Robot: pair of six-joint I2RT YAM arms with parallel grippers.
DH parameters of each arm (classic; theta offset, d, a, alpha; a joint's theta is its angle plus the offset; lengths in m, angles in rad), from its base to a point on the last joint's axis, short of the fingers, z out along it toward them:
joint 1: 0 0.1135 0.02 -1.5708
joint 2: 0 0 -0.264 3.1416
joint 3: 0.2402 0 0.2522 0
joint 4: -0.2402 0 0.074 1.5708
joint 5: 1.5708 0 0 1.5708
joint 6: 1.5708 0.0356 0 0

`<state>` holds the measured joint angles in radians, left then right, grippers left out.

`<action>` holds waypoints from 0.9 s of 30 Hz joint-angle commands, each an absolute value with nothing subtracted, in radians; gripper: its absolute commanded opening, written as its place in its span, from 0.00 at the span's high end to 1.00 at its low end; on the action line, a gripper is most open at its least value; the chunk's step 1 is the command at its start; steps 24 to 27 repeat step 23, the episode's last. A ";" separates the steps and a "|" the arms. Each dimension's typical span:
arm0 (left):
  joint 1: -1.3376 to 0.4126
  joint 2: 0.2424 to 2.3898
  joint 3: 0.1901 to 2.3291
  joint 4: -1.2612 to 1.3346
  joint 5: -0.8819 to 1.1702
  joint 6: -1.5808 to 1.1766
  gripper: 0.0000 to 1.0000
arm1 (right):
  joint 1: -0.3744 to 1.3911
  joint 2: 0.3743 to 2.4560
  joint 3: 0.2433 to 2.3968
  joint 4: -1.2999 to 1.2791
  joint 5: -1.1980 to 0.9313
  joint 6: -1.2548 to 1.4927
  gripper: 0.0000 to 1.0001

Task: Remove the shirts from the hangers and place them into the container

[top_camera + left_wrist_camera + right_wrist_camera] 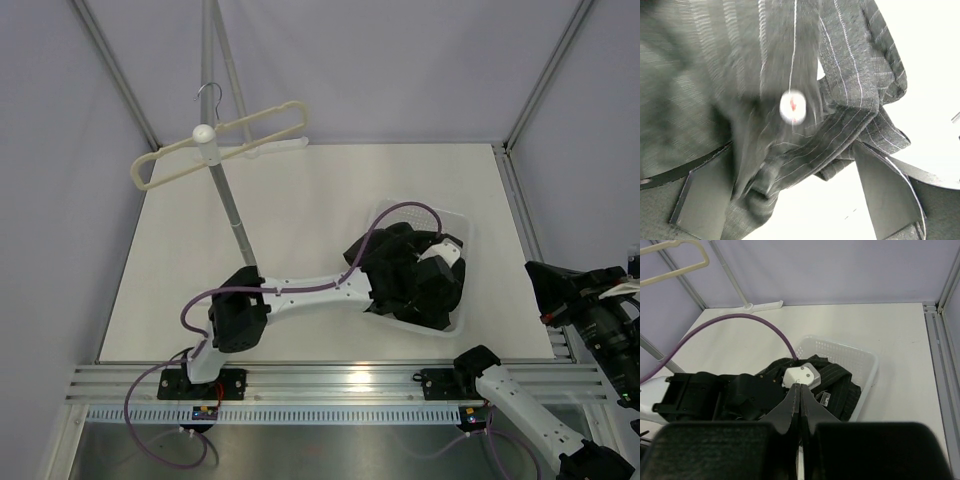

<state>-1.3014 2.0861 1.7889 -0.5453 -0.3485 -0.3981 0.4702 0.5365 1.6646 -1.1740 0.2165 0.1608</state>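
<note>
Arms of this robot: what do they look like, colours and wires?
The left arm and right arm have white links with bulky black joints. A purple cable loops along the left one. Each ends in two flat, dark fingers.

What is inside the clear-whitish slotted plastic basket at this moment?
The black pinstriped shirt lies bunched inside, the open left gripper at the cloth. The basket's far corner shows bare slotted floor; anything under the cloth is covered.
</note>
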 commanded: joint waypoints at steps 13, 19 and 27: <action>-1.476 1.752 1.632 -0.816 -0.873 -0.613 0.01 | 0.469 0.571 1.508 -1.212 0.192 0.238 0.01; -1.528 1.476 1.297 -0.660 -0.911 -0.689 0.01 | 0.469 0.588 1.333 -1.132 0.071 0.233 0.00; -1.546 1.326 1.160 -0.641 -0.956 -0.715 0.01 | 0.469 0.554 1.247 -1.036 0.035 0.250 0.01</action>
